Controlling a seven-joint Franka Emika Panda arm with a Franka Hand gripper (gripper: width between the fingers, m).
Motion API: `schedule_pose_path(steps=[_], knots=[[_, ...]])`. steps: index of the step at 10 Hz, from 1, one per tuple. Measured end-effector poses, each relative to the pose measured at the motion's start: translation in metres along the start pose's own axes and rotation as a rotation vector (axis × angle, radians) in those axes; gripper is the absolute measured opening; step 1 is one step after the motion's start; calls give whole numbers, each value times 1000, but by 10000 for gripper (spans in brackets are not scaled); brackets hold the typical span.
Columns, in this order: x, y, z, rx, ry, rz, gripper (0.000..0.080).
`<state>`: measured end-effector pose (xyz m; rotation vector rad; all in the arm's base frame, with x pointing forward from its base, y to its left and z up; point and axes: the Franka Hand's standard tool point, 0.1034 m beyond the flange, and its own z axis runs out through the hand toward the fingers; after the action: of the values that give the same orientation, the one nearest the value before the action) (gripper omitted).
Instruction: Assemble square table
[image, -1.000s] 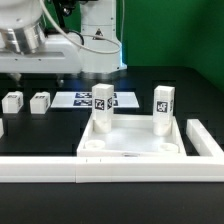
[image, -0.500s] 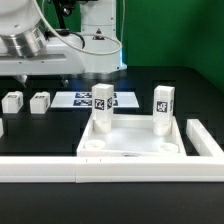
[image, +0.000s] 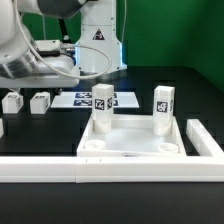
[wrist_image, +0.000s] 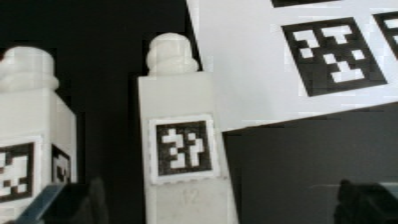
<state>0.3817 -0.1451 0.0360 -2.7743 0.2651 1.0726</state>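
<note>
The square table's white slab (image: 130, 150) lies flat with two tagged legs standing upright in its far corners (image: 103, 106) (image: 164, 108). Two loose white legs (image: 12, 101) (image: 40, 101) lie side by side at the exterior view's left. The wrist view looks down on both: one leg (wrist_image: 178, 120) lies between my dark fingertips (wrist_image: 71, 205), the other leg (wrist_image: 27, 110) lies just outside them. My gripper (wrist_image: 217, 205) is open around the nearer leg and does not pinch it. In the exterior view only the blurred arm (image: 35, 60) shows above those legs.
The marker board (image: 82, 99) lies behind the slab, close to the loose legs, and shows in the wrist view (wrist_image: 294, 50). A long white rail (image: 60, 170) runs along the front, with a side wall (image: 207, 140) at the exterior view's right. The robot base (image: 98, 40) stands at the back.
The arm has come down a little over the loose legs at the exterior view's left and now looks blurred. The slab, the legs and the jaws' opening are unchanged.
</note>
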Motion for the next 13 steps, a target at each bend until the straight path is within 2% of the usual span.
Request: schedule_pose_path(steps=[1,2,7,9,13], knots=[[-3,-6,5,2,-24,2,649],[-15,-22,28,-2,-76,-18,649],[-15,-26,27,-8,-85,-49,649],[-17,-29,31,-15,-142,-51,649],[-20,-33,33,-21,-166,-62,649]])
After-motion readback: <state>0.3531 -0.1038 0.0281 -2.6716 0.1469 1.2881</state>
